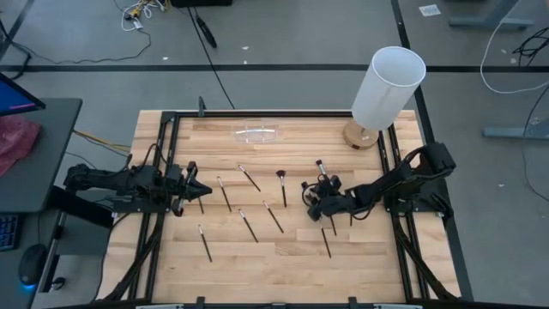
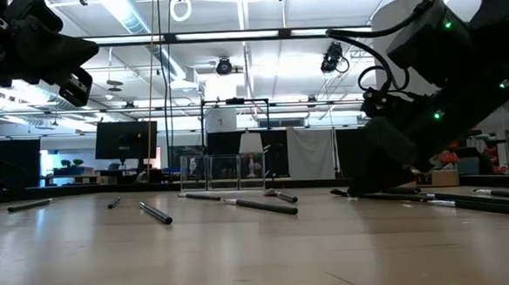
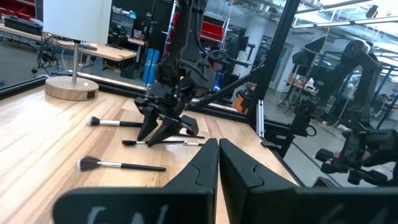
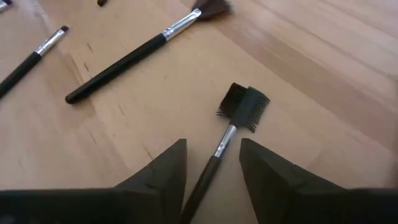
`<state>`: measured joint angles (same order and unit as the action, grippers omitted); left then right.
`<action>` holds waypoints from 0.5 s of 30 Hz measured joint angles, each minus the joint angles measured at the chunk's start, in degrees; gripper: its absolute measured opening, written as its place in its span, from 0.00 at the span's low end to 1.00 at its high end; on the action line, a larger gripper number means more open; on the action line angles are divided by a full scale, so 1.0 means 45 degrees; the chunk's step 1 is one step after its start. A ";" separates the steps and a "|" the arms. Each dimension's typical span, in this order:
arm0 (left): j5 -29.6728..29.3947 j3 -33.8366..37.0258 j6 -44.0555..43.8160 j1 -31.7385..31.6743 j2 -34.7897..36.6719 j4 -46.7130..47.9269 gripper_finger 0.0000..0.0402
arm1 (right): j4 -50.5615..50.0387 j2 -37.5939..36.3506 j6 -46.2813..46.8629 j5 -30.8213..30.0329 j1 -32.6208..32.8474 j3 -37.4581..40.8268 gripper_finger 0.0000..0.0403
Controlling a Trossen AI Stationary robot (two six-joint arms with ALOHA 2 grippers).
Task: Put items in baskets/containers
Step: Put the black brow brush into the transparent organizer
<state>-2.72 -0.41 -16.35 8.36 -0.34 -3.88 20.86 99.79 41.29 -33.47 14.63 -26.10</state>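
Several slim makeup brushes lie flat on the wooden table [image 1: 171, 257], among them a fan brush [image 4: 149, 46] and a thinner one [image 4: 31, 59]. My right gripper [image 4: 212, 144] is low over the table's right middle [image 1: 310, 194], slanting down and open. Its fingers stand on either side of the dark handle [image 4: 211, 165] of a comb-headed brush [image 4: 244, 107] without touching it. The clear plastic organiser [image 1: 257, 135] stands at the far middle with nothing in it that I can see. My left gripper [image 1: 199, 186] waits shut at the left, level above the table [image 3: 217, 148].
A tall white cylinder on a round wooden base [image 1: 386, 90] stands at the far right corner. Black frame rails [image 1: 159, 172] run along the table's left, right and far edges. More brushes [image 1: 273, 216] lie between the two grippers.
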 joint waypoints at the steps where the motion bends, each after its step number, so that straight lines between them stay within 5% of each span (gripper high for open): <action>1: 0.0000 0.0000 0.0002 0.0004 0.0000 0.0005 0.04 | 0.0040 0.0155 -0.0070 -0.0088 0.0014 -0.0002 0.33; 11: 0.0000 0.0000 0.0003 0.0001 0.0001 0.0005 0.04 | 0.0639 0.0879 -0.0506 -0.0709 0.0189 -0.0035 0.06; 15: 0.0000 -0.0003 0.0004 0.0004 0.0001 0.0005 0.04 | 0.0720 0.0879 -0.0926 -0.0758 0.0199 -0.0014 0.02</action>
<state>-2.72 -0.42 -16.34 8.38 -0.34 -3.86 24.10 103.74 37.12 -36.88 15.53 -26.16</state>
